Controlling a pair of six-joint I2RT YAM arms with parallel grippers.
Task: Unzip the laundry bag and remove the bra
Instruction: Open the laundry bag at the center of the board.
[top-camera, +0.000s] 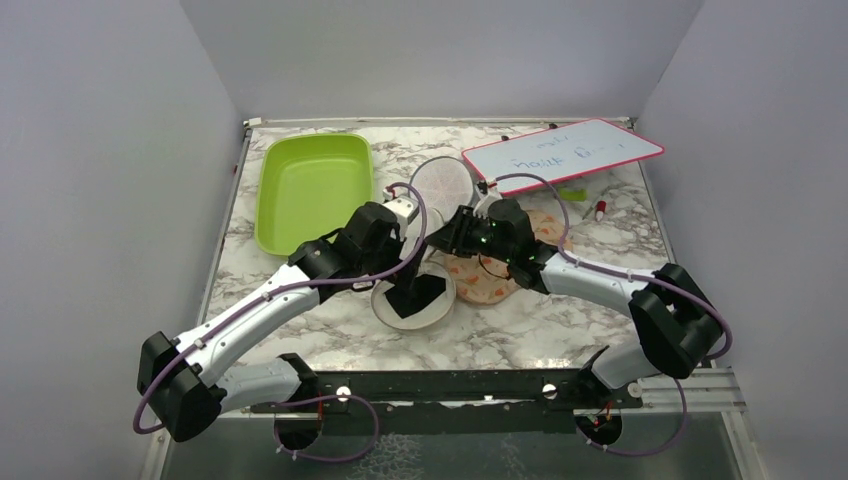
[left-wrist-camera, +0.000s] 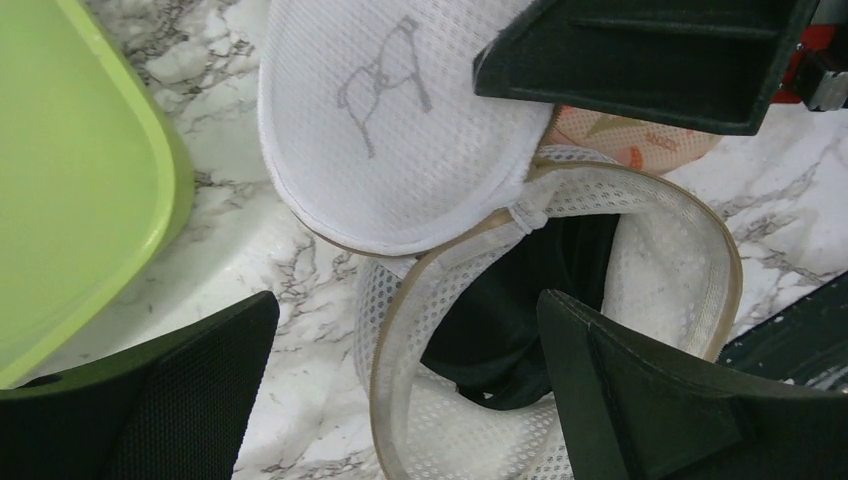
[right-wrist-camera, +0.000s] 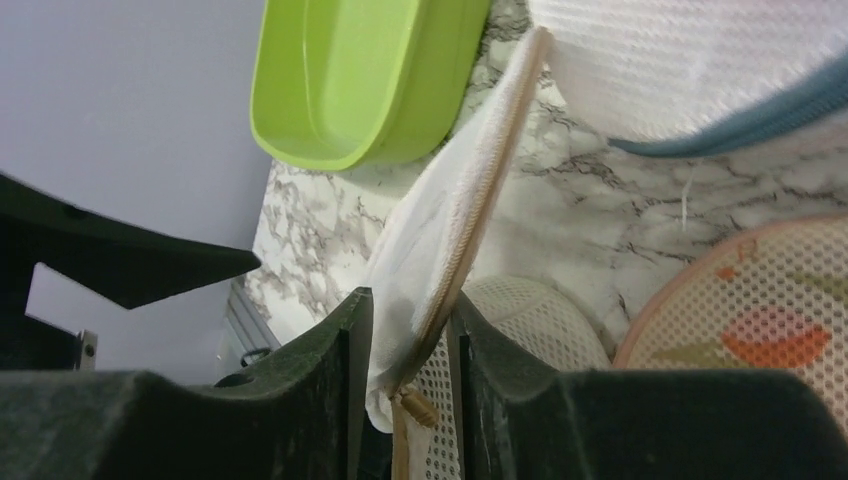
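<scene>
The laundry bag (left-wrist-camera: 660, 290) stands unzipped just off the near right corner of the green tray (top-camera: 312, 190). Its lid (left-wrist-camera: 390, 130) (the cream face with the bra sketch) is lifted clear of the opening, and the black bra (left-wrist-camera: 500, 330) lies bunched inside the drum. The right gripper (right-wrist-camera: 410, 312) is slightly open around the lid's zipper edge, holding it up. The left gripper (left-wrist-camera: 405, 310) hangs over the opening, jaws spread wide and empty, one finger on the tray side over bare marble, the other over the bag's inside. The risk, I judge, is that the light bag lifts along with the bra if a strap or the mesh catches, or that the lid slips free and drops shut. The orange floral pouch (top-camera: 490, 282) lies beyond the bag, farther from the tray, and a plain mesh pod (top-camera: 442, 182) sits beside the tray's right side.
</scene>
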